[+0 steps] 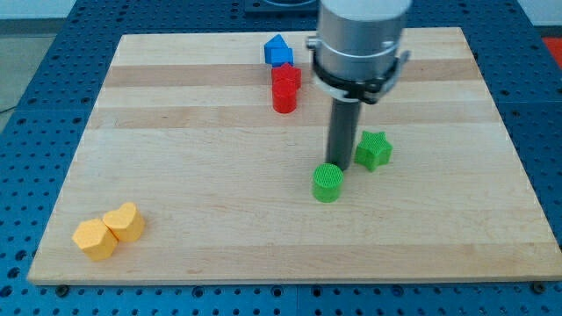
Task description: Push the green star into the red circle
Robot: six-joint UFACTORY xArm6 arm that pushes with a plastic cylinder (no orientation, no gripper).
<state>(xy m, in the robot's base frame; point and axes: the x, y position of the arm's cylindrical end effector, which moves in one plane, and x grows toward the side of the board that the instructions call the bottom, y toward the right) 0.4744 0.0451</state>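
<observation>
The green star lies right of the board's middle. My tip stands just left of the star, between it and the green cylinder, which sits right below the tip. The red circle is a red cylinder near the view's top centre, up and left of the star. It touches a red star-shaped block just above it.
A blue block with a peaked top sits above the red pair near the board's top edge. Two yellow blocks lie together at the bottom left. The wooden board lies on a blue perforated table.
</observation>
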